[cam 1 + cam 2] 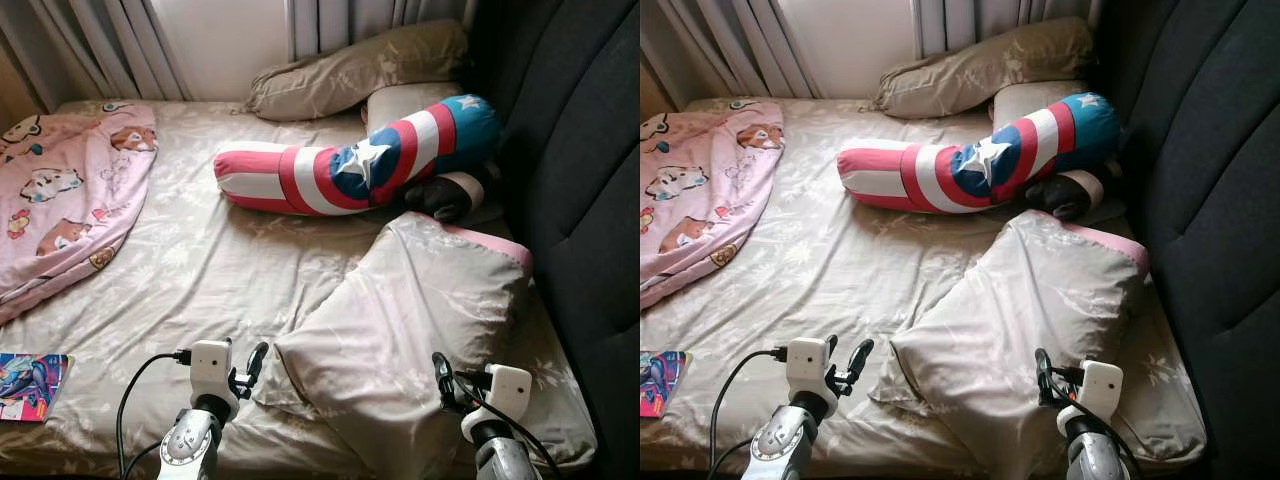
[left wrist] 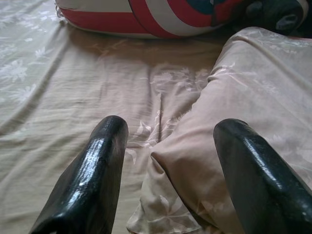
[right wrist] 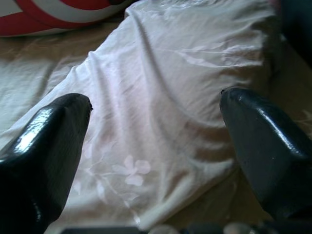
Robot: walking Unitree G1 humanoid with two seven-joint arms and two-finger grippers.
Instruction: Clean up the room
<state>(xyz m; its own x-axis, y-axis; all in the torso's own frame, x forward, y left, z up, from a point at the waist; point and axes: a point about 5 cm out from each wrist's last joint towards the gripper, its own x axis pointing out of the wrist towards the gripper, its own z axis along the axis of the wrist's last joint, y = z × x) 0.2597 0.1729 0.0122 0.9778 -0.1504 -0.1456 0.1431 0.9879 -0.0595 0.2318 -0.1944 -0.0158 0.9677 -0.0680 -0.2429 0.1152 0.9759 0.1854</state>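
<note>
Jaws: both your grippers spread wide, holding nothing.
Left gripper: just beside the beige pillow's corner.
Right gripper: over that pillow.
Beyond: striped bolster.

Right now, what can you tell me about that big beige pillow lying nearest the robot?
The beige pillow wears a soft, wrinkled cotton-like case with a faint floral print and a pink strip along its far edge. It lies flat and askew on the matching bed sheet, far end near the striped bolster. The left gripper, open, hovers at its near corner; the right gripper, open, hovers over its near end.
</note>
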